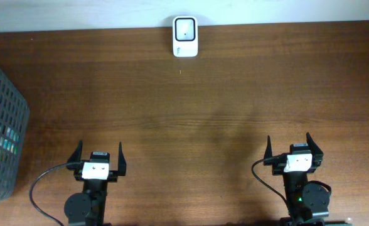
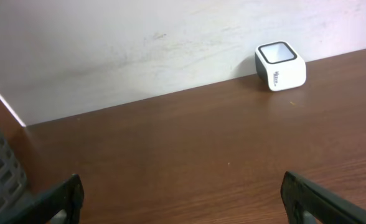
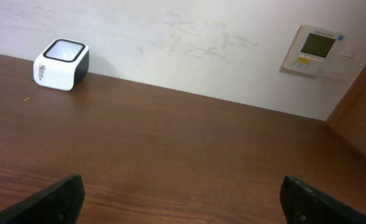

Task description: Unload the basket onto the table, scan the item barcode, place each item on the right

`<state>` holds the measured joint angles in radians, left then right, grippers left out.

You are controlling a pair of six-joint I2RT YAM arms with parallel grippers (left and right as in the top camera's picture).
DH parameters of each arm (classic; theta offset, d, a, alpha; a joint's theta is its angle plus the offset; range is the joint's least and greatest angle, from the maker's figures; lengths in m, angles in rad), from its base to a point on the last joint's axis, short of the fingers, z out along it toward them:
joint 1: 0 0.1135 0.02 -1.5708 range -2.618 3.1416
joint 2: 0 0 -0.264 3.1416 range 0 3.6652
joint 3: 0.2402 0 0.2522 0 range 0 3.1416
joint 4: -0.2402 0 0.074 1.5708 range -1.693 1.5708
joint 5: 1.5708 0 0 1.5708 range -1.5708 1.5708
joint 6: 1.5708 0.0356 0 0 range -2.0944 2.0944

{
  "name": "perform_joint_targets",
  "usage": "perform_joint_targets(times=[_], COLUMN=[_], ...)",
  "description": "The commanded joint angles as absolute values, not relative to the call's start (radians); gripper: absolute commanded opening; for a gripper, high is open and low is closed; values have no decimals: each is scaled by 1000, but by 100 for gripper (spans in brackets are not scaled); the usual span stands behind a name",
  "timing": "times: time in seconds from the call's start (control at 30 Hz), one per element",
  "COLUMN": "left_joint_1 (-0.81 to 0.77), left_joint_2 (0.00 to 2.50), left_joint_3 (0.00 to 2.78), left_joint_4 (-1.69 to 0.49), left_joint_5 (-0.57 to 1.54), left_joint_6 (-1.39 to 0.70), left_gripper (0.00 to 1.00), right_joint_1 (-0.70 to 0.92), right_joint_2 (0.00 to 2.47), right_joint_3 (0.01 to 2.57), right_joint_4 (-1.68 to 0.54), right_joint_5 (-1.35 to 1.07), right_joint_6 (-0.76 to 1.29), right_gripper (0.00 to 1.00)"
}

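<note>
A white barcode scanner [image 1: 185, 36] with a dark window stands at the table's far edge, in the middle. It shows far right in the left wrist view [image 2: 281, 65] and far left in the right wrist view [image 3: 61, 64]. White and teal packaging [image 1: 1, 143] shows through the mesh of the basket at the left; no barcode can be made out. My left gripper [image 1: 100, 147] [image 2: 182, 180] is open at the near left. My right gripper [image 1: 288, 141] [image 3: 182, 182] is open at the near right. Both are empty and far from the scanner.
A grey mesh basket [image 1: 12, 107] [image 2: 2, 171] stands at the table's left edge, left of my left gripper. Bare brown tabletop [image 1: 191, 119] lies between the grippers and the scanner. A wall control panel [image 3: 320, 50] hangs behind the table's right side.
</note>
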<state>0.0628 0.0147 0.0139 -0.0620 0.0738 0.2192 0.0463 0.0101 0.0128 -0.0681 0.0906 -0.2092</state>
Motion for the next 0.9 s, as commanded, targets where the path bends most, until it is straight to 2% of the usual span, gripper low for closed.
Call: perform_joint_targets(times=[0.0,0.17,0.37,0.47,0.67,0.8,0.87], left_joint_1=[60,60,60,60,60,60,95], left_joint_2=[8,98,521,787,1321,1430,1440], left_joint_3=[20,141,512,825,1572,1669,1673], left_joint_4=[-55,-76,-156,-332,-933,-924,-884], left_joint_5=[90,90,121,139,205,202,90], left_joint_6=[165,165,176,177,177,207,203], left_gripper=[99,99,99,99,99,99,99], right_joint_1=[38,38,38,38,38,38,38], right_joint_2=[6,6,6,6,6,6,6], right_joint_3=[6,6,6,6,6,6,6], right_joint_4=[-72,-72,-72,-72,-72,-72,-72], right_joint_5=[113,113,113,113,113,113,113], right_joint_6=[-206,-206,-206,-206,-206,-206,-206], right_gripper=[99,99,99,99,99,99,99])
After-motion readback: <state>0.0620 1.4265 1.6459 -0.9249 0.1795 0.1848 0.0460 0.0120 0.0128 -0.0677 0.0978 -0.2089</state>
